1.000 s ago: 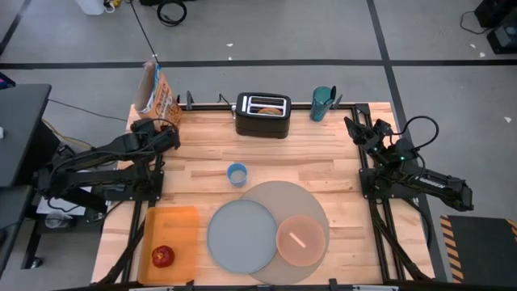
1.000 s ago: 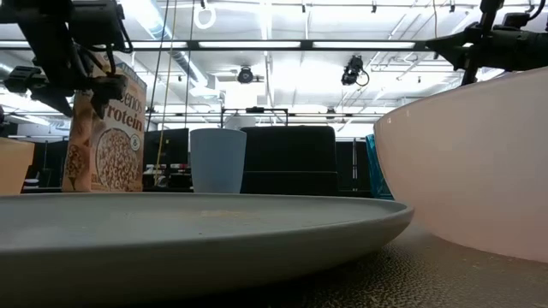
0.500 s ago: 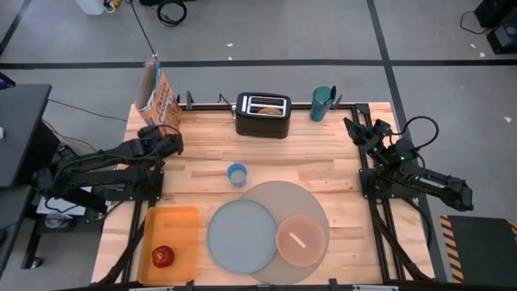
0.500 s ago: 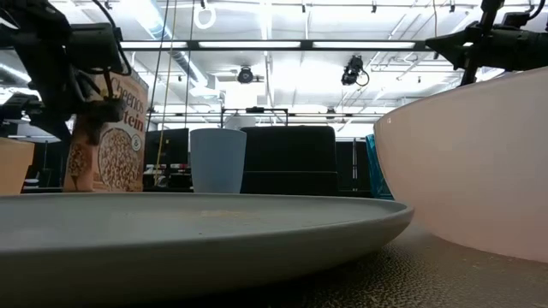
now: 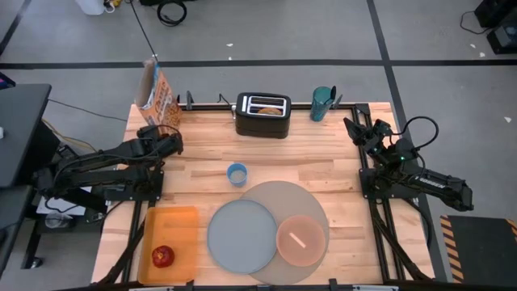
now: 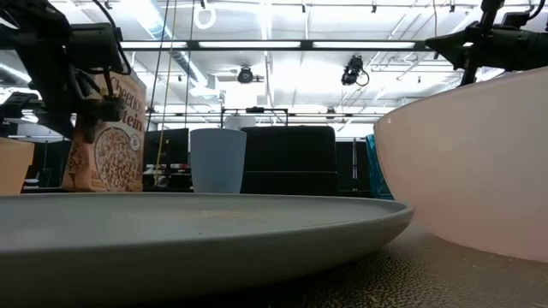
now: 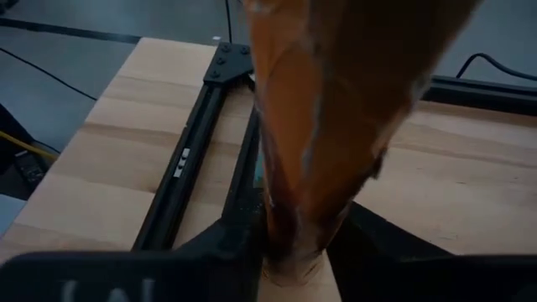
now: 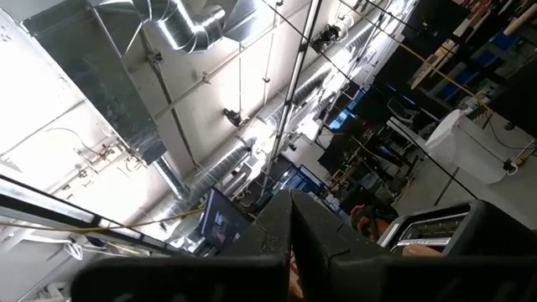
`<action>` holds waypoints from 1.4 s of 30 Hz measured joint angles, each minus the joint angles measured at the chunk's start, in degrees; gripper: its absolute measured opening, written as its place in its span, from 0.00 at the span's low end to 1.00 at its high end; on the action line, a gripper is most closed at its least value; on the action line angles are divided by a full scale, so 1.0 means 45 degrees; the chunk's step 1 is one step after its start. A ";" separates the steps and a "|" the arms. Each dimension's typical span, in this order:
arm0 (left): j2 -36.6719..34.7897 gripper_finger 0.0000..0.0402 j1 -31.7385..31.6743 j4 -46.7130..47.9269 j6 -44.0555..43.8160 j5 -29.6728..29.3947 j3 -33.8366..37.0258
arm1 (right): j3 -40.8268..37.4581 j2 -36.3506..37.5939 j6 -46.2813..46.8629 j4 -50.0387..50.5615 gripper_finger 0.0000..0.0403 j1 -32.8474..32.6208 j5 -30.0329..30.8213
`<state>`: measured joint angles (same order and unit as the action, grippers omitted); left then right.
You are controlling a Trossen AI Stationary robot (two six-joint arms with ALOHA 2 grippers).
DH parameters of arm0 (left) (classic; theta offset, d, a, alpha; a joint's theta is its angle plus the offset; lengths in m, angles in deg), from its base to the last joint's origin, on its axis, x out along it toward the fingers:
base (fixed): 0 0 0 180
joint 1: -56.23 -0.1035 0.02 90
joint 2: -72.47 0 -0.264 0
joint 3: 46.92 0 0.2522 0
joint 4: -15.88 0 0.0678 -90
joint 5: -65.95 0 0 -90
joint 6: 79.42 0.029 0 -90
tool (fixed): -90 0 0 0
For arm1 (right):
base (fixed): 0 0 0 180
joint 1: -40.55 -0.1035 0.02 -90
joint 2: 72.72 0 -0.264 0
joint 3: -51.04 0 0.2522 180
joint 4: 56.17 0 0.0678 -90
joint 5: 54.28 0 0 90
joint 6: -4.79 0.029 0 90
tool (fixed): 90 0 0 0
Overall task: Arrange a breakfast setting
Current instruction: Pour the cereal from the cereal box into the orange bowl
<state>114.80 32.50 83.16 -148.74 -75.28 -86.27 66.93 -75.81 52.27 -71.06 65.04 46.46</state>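
Note:
The orange cereal box (image 5: pixel 157 95) stands tilted at the table's far left corner, with my left gripper (image 5: pixel 170 137) closing on it from its near side. The toasted bagel half (image 5: pixel 270 103) sticks up out of a black toaster (image 5: pixel 262 115). The teal cup (image 5: pixel 321 103) stands at the far right. The grey-blue plate (image 5: pixel 241 234) and the pink bowl (image 5: pixel 300 240), with the small spoon (image 5: pixel 297 239) inside, sit on the round grey mat (image 5: pixel 284 198). The red apple (image 5: pixel 162 256) lies on an orange tray. My right gripper (image 5: pixel 353 128) hangs shut and empty at the far right. My left gripper has the cereal box's lower part (image 7: pixel 289 239) between its two fingers, one on each broad face. The fingers come slanting down from the table's left side. The box rises tilted above them; its bottom edge is hidden, so whether it rests on the table I cannot tell.
A small blue cup (image 5: pixel 237 174) stands mid-table before the toaster. The orange tray (image 5: pixel 174 226) lies at the near left corner. Black frame rails (image 5: pixel 380 202) run along both table sides. Bare wood lies between the toaster and the mat.
My left gripper has shifted a little toward the table's near edge at the cereal box's foot. The box leans about as it did a second ago.

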 joint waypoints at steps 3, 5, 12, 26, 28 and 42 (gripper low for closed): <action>-0.0144 0.20 0.0031 0.0151 0.0113 0.0299 -0.0152 | 0.0000 0.0000 -0.0014 0.0005 0.03 0.0000 -0.0005; -0.0363 0.15 0.0128 0.0350 0.0453 0.0646 -0.0441 | 0.0000 -0.0002 -0.0019 0.0005 0.03 -0.0002 -0.0008; -0.1289 0.02 0.0505 0.0870 0.3068 0.1251 -0.2159 | 0.0000 -0.0002 -0.0081 0.0010 0.03 -0.0002 -0.0092; -0.1745 0.02 0.0495 0.0969 0.7277 0.6831 -0.7504 | 0.0203 -0.0005 0.0129 0.0414 0.03 0.0000 -0.1108; -0.1642 0.02 0.0486 0.0856 0.7317 0.7898 -0.8342 | 0.0679 -0.0005 -0.0120 0.1283 0.03 0.0000 -0.1172; 0.4076 0.02 0.1149 0.0027 0.9761 1.3816 -1.2966 | 0.4847 -0.2686 -0.1528 0.7199 0.03 0.0010 -0.3094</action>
<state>133.14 37.67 83.29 -104.81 -13.11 -144.61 88.74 -87.90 45.40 -38.66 65.08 32.54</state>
